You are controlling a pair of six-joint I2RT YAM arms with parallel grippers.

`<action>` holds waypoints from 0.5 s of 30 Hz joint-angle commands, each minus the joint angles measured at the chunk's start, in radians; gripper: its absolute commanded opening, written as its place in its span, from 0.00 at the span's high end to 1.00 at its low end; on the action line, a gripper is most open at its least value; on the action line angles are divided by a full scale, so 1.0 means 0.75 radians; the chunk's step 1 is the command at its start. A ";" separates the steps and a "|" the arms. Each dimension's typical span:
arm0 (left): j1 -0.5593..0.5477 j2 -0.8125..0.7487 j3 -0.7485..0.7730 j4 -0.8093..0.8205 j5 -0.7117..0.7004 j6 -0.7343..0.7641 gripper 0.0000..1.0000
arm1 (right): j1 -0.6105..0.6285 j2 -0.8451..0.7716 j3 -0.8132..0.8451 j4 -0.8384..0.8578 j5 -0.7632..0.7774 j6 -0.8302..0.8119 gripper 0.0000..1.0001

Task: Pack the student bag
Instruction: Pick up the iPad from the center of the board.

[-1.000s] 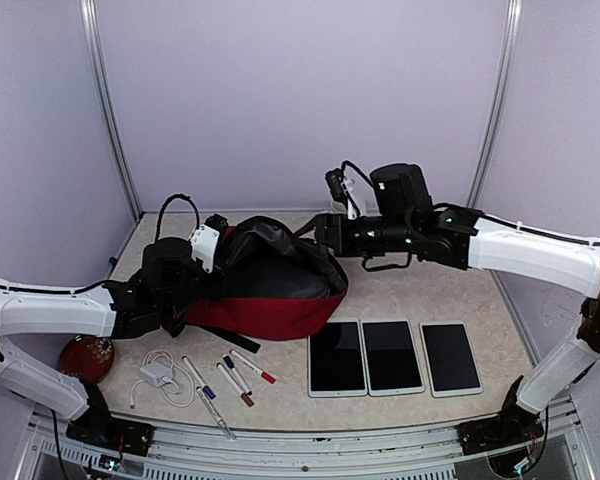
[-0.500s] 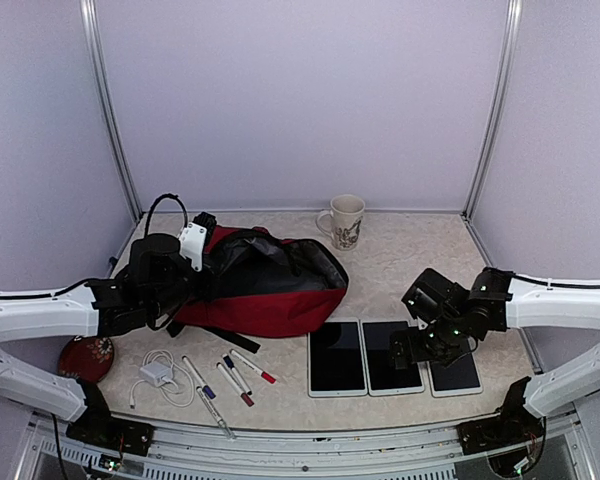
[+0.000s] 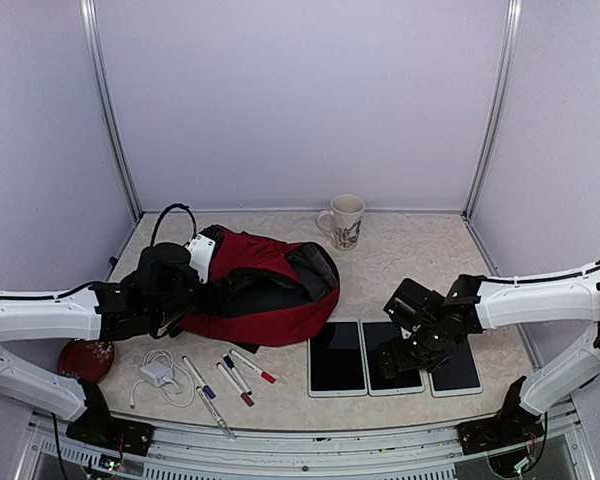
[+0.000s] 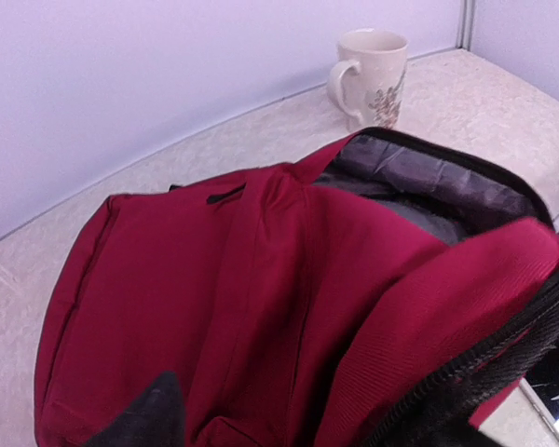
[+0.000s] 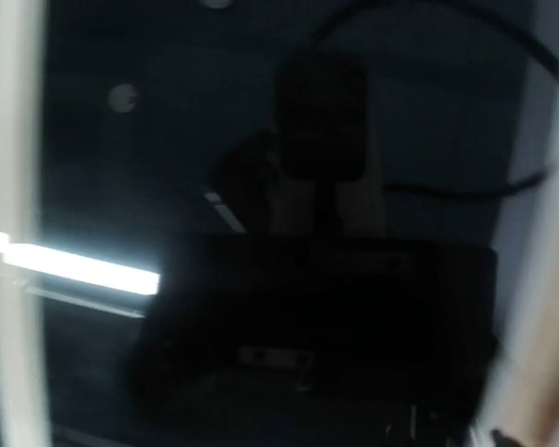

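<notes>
Hovering low over middle white-edged black-screen tablet (image 3: 392, 385), right gripper (image 3: 405, 352) probably lining up grab; can't tell if jaws are spread. Big dark-red fabric backpack (image 3: 270, 310) lies left-centre on table (image 3: 410, 260), mouth gaping for loading. Left gripper (image 3: 208, 272) at its left end, jaws open.

Bare beige speckled tabletop (image 3: 420, 250) open behind the three black-screened tablets (image 3: 337, 357), right of the cream patterned ceramic mug (image 3: 346, 220). Left half blocked by dark-red soft fabric backpack (image 3: 265, 290); near edge cluttered with coloured marker pens (image 3: 235, 375) and white charger (image 3: 157, 373).
</notes>
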 commanded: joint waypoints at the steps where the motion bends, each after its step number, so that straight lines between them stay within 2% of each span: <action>1: -0.133 -0.148 0.003 0.112 -0.050 0.085 0.13 | 0.029 0.022 0.058 0.187 -0.145 -0.082 0.12; 4: -0.272 -0.223 0.027 0.136 -0.100 0.160 0.06 | 0.031 0.029 0.025 0.315 -0.237 -0.081 0.22; 7: -0.407 -0.252 0.066 0.065 -0.106 0.189 0.05 | 0.033 0.048 -0.003 0.416 -0.290 -0.068 0.36; 11: -0.616 -0.195 0.082 -0.042 -0.139 0.166 0.06 | 0.047 0.099 -0.020 0.522 -0.343 -0.067 0.47; 15: -0.736 -0.104 0.033 -0.015 -0.056 0.092 0.21 | 0.058 0.127 -0.052 0.572 -0.366 -0.072 0.53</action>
